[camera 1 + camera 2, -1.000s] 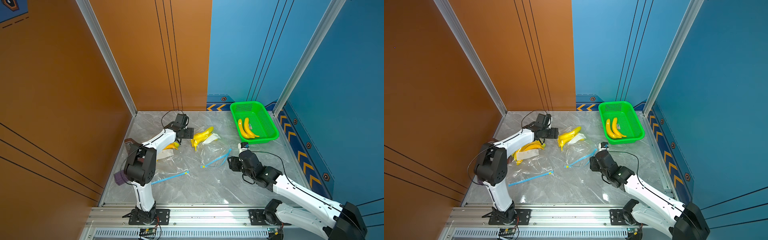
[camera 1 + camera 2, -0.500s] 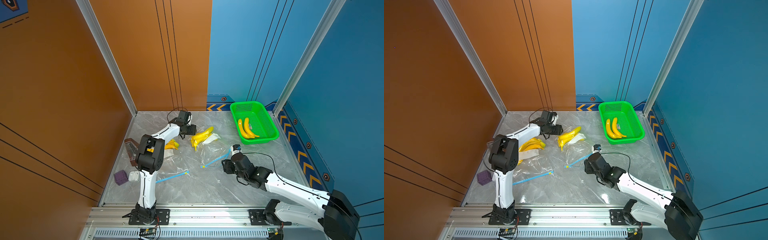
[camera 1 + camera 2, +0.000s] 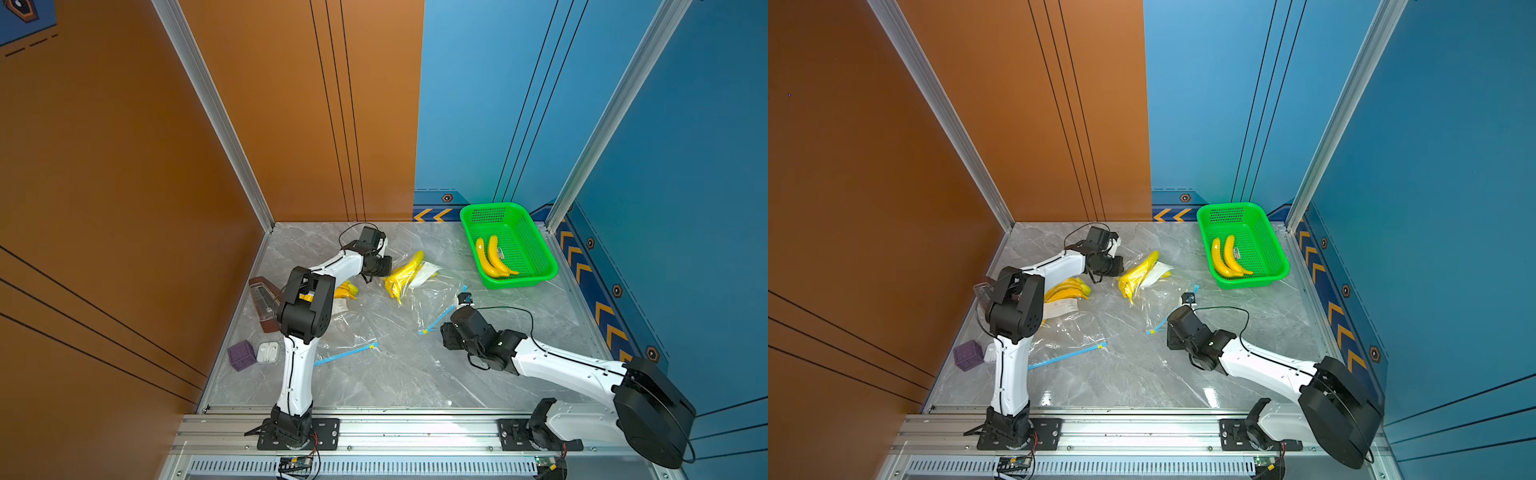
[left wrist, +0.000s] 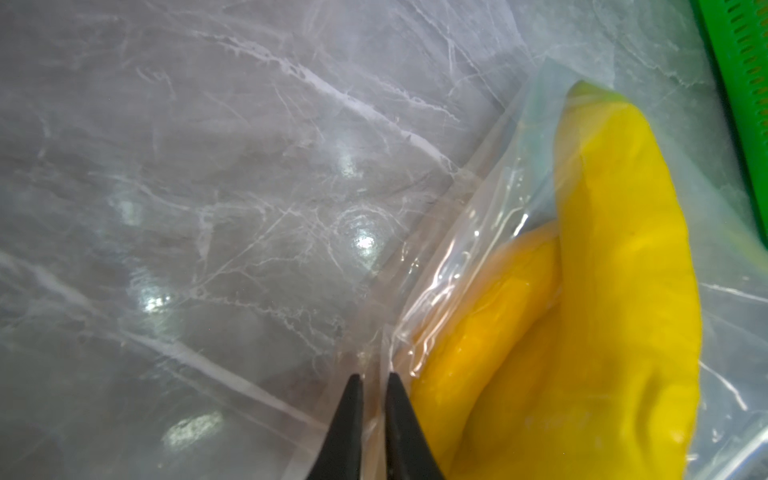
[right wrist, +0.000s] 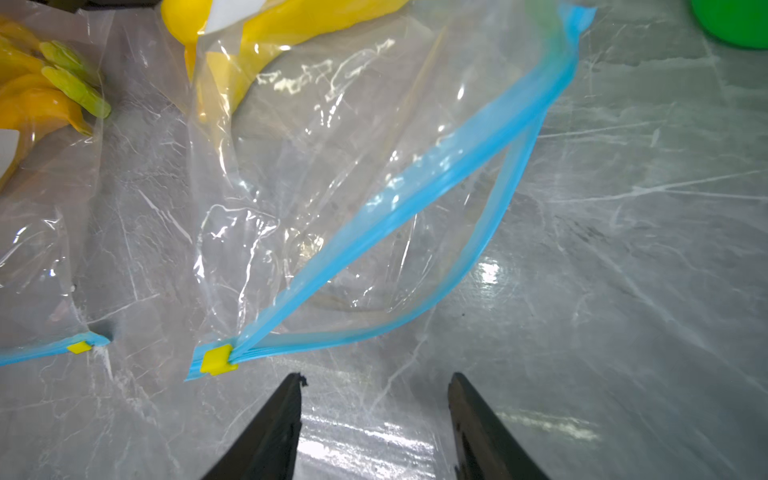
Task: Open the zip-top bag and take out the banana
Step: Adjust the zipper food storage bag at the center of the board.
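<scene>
Pinching the zip-top bag (image 4: 478,232), left gripper (image 4: 372,376) clenched; right gripper (image 5: 376,376) spread, empty

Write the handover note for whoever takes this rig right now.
The left gripper is shut, pinching an edge of the middle bag away from the zip, beside its bananas.
The right gripper is open and empty, just short of the yellow slider.
Done: the middle bag's blue zip gapes open. Two bananas lie in the basket.
Left: the middle bag's bananas are not yet out; the right gripper could probably reach in through the mouth. A second bag by the left arm also holds bananas; whether its zip is open is unclear.
</scene>
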`<control>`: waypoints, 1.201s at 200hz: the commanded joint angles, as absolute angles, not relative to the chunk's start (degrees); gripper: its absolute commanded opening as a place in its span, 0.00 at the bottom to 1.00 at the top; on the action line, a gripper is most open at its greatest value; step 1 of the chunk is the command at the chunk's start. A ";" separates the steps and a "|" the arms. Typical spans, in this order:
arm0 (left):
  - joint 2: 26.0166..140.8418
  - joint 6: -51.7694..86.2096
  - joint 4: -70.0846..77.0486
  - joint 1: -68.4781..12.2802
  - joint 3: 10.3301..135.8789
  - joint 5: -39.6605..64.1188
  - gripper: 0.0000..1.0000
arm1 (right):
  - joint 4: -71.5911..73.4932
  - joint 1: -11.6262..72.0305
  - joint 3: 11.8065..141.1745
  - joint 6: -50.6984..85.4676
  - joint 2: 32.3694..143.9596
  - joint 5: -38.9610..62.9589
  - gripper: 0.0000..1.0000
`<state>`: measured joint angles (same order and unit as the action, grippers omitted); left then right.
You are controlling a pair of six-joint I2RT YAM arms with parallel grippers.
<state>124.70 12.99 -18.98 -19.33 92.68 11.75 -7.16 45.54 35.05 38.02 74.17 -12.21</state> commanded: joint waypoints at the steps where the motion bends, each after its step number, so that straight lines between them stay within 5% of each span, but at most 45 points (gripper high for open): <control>1: 121.27 12.84 -19.98 -20.44 91.39 9.54 0.01 | -4.81 43.34 36.19 39.77 75.03 -12.94 0.58; 128: 98.09 12.83 -19.90 -30.88 85.54 -3.82 0.00 | 7.92 28.31 30.15 44.25 77.25 -4.92 0.55; 200: 98.20 12.73 -20.04 -29.88 82.47 -4.35 0.00 | 22.41 25.93 29.88 44.10 86.16 0.48 0.54; 240: 104.64 10.10 -20.11 -27.20 82.54 -3.08 0.00 | 16.95 31.06 36.95 34.32 90.88 -0.50 0.56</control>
